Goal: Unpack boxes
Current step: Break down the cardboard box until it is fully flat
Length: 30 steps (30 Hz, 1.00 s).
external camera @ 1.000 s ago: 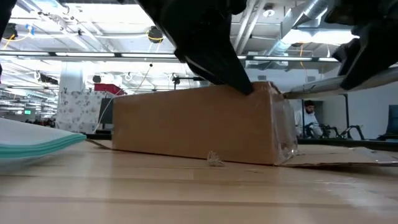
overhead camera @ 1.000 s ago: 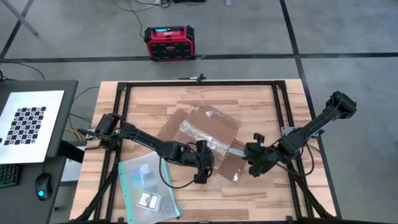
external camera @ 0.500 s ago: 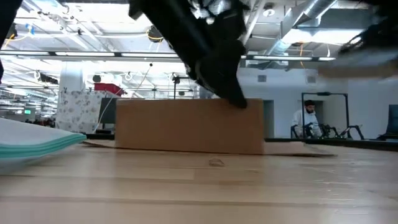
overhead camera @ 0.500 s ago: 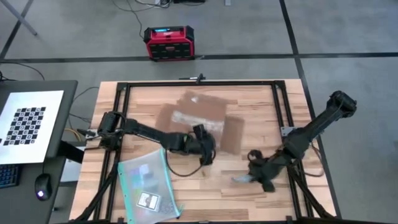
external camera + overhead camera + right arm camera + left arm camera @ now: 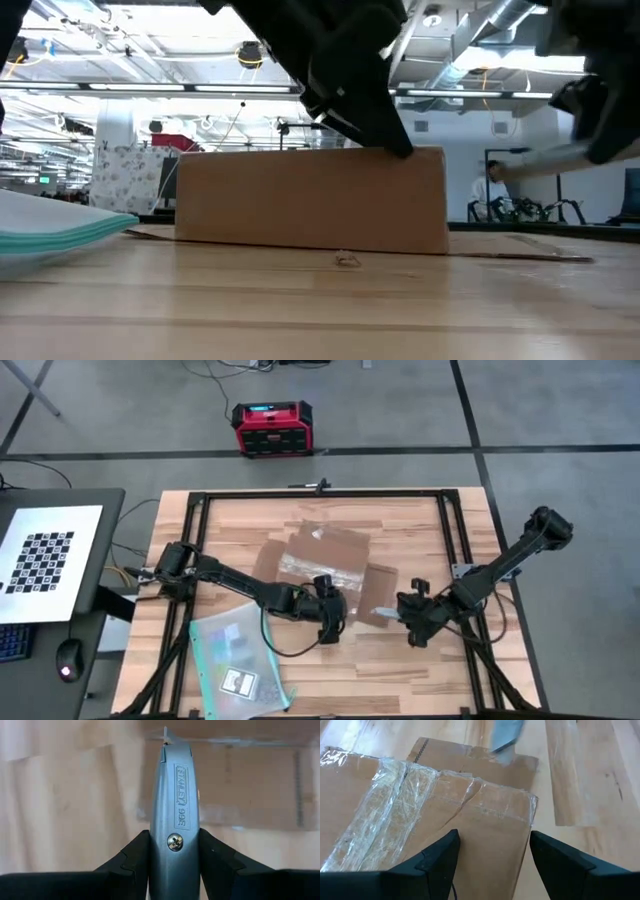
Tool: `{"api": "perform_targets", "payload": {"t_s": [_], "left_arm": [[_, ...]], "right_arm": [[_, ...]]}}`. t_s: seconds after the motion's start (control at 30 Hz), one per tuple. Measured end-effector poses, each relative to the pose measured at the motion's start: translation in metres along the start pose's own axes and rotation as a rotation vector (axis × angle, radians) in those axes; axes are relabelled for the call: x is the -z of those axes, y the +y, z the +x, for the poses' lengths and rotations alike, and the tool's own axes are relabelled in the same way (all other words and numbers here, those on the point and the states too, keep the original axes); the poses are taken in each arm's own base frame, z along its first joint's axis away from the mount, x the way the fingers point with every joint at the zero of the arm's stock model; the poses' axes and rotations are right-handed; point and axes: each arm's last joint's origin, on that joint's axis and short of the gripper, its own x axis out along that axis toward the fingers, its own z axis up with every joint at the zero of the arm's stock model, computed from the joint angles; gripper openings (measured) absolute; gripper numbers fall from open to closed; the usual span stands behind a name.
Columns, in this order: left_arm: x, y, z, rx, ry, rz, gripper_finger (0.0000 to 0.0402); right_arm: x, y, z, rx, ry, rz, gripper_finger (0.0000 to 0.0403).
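Observation:
The brown cardboard box (image 5: pixel 322 565) with shiny tape on top sits on the table, and its flaps (image 5: pixel 380 598) are spread flat on the wood. My left gripper (image 5: pixel 332 618) stands open at the box's near right top corner; in the left wrist view, the box's near long edge (image 5: pixel 527 825) runs between the fingers. My right gripper (image 5: pixel 406 615) is to the right of the box, shut on a grey utility knife (image 5: pixel 175 785). The knife's blade (image 5: pixel 504 735) points at the right flap. My left gripper comes down slanting from the left. One fingertip (image 5: pixel 399 147) rests on the box's top face near its right end (image 5: pixel 470 842). The other finger (image 5: pixel 560 865) stands past the near long edge, and I cannot tell whether it touches. My right gripper pinches the knife's grey body between its two fingers, which are on its narrow edges (image 5: pixel 156 837). The knife lies along the fingers and sticks out ahead, slanting down toward the table's left. The blade tip (image 5: pixel 165 731) is at the flap's edge, and I cannot tell whether it touches.
A clear teal-edged pouch (image 5: pixel 235 658) lies at the near left of the table. Black frame rails (image 5: pixel 320 492) run around the table. A red and black case (image 5: pixel 272 428) stands on the floor beyond the far edge. A person (image 5: pixel 495 190) is in the room behind.
The box lay slanted a second ago. It slid toward the far edge while turning squarer, then came back nearer. My left gripper went with it. My right gripper drew the knife off the box toward the near edge, then returned it to the right flap.

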Motion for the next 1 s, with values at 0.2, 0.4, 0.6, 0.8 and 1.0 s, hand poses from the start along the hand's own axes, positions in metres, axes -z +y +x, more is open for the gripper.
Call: {"api": "perform_targets", "payload": {"t_s": [0.2,0.4,0.6,0.8,1.0], "left_arm": [[-0.017,0.001,-0.011,0.021,-0.020,-0.030,0.0228],[-0.048,0.009,-0.036,0.055,0.023,-0.120,0.0228],[-0.077,0.027,-0.065,0.079,0.093,-0.165,0.0228],[-0.092,0.072,-0.093,0.122,0.066,-0.237,0.0228],[-0.081,0.121,-0.089,0.244,0.144,-0.300,0.0228]], "right_arm": [[-0.003,0.000,0.000,-0.010,-0.019,0.017,0.0122],[-0.017,0.007,-0.011,-0.046,-0.083,-0.015,0.0122],[-0.054,0.002,-0.026,-0.037,-0.239,-0.069,0.0122],[-0.088,-0.022,-0.009,-0.018,-0.316,-0.104,0.0122],[-0.116,-0.049,0.020,-0.023,-0.353,-0.110,0.0122]]}}
